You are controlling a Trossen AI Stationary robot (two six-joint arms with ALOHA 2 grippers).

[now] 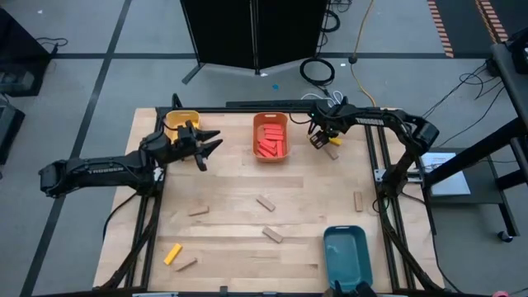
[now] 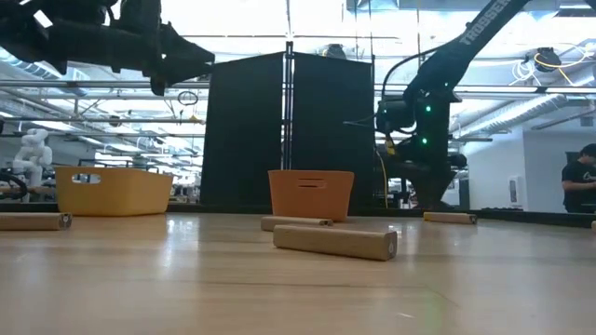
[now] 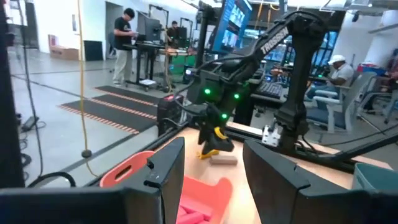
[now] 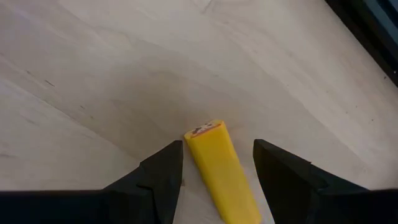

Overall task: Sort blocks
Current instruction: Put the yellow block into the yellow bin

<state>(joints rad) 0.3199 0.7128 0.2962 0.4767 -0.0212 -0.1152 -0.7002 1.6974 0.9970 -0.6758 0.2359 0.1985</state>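
right gripper (image 1: 317, 139), upper right of centre in the high view, has a yellow block (image 4: 222, 172) between its fingers; we judge it not yet gripped, jaws part open around its sides. left gripper (image 1: 206, 147) hovers open and empty beside the yellow bin (image 1: 169, 120). next: grip it, carry it high over the orange bin (image 1: 256, 152) (full of red blocks (image 1: 270, 142)), release only above yellow. tan blocks (image 1: 265, 203) stay scattered lower down.

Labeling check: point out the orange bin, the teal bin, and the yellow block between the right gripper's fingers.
orange bin (image 1: 283, 153), high view, right rim.
teal bin (image 1: 346, 257), high view, bare floor inside.
yellow block (image 4: 222, 168), right wrist view, middle of its top face.
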